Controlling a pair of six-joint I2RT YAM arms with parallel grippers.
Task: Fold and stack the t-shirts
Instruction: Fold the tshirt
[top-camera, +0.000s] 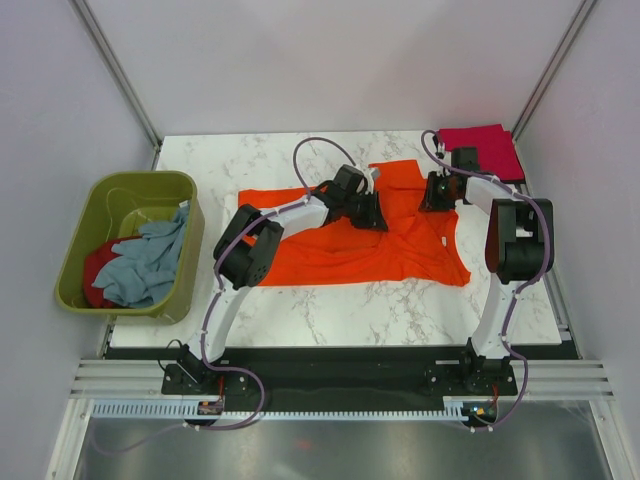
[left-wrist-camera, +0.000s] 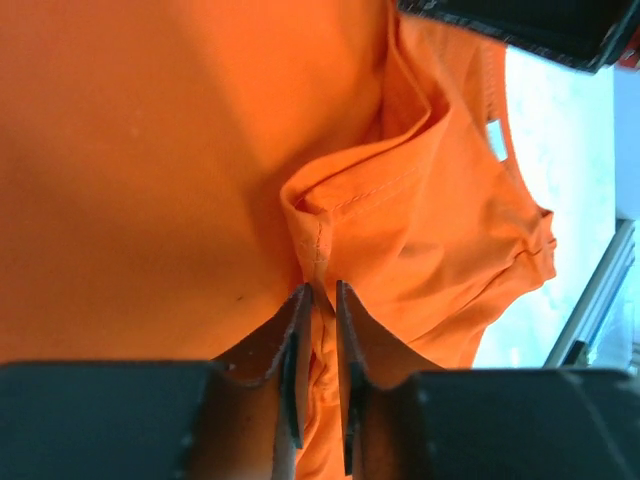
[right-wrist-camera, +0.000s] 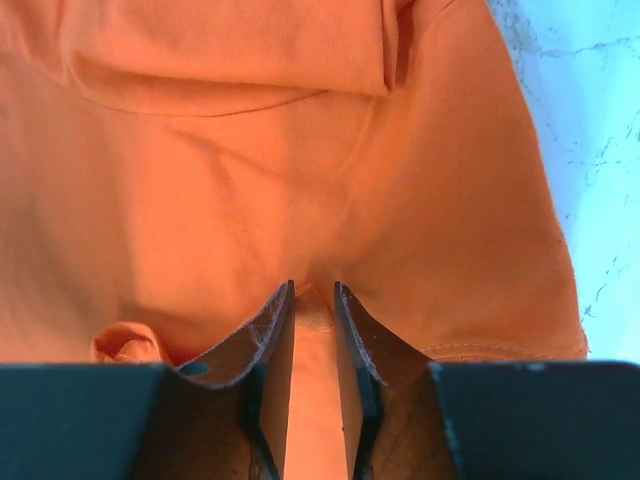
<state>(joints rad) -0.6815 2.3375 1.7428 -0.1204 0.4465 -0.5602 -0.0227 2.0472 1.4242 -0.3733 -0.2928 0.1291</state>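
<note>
- white marble table (top-camera: 330, 300), arm bases at its near edge.
- orange t-shirt (top-camera: 400, 255) spread across the middle of the table, wrinkled, bunched up under both grippers, near hem lying flat.
- olive-green tub (top-camera: 140, 180) at the left, off the table edge, well apart from the orange t-shirt.
- grey-blue t-shirt (top-camera: 150, 260) crumpled in the tub, lying against its right wall.
- crimson t-shirt (top-camera: 485, 148) folded flat at the far right corner of the table, just beyond the right gripper.
- red t-shirt (top-camera: 97, 272) bunched in the near left of the tub, partly under the grey-blue t-shirt.
- left gripper (left-wrist-camera: 320, 290) over the far middle of the orange t-shirt, fingers nearly together, pinching a raised seam fold of the orange cloth.
- right gripper (right-wrist-camera: 313, 290) at the far right part of the orange t-shirt, fingers close together with a strip of orange cloth between them.
</note>
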